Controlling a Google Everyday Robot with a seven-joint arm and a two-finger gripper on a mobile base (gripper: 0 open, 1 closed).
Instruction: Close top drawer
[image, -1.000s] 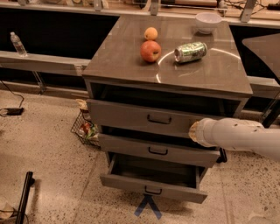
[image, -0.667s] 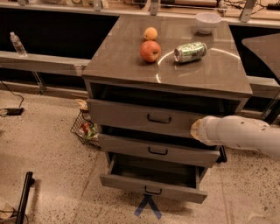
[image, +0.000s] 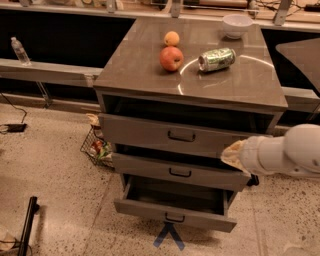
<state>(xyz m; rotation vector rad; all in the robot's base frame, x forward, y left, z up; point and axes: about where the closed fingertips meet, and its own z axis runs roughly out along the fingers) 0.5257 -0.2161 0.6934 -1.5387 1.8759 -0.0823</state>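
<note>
The top drawer of the grey-brown cabinet stands pulled out a little, with a dark gap above its front and its small black handle at the centre. My white arm reaches in from the right. My gripper is at the right end of the top drawer's front, at its lower edge, and is in front of it, clear of it. The arm's tan end covers most of it.
The middle drawer is slightly out and the bottom drawer is far out. On the cabinet top lie an apple, an orange, a can and a bowl. A wire basket sits at the cabinet's left.
My arm's end has shifted slightly right and up, away from the drawer front. The top drawer looks about as far out as before.
</note>
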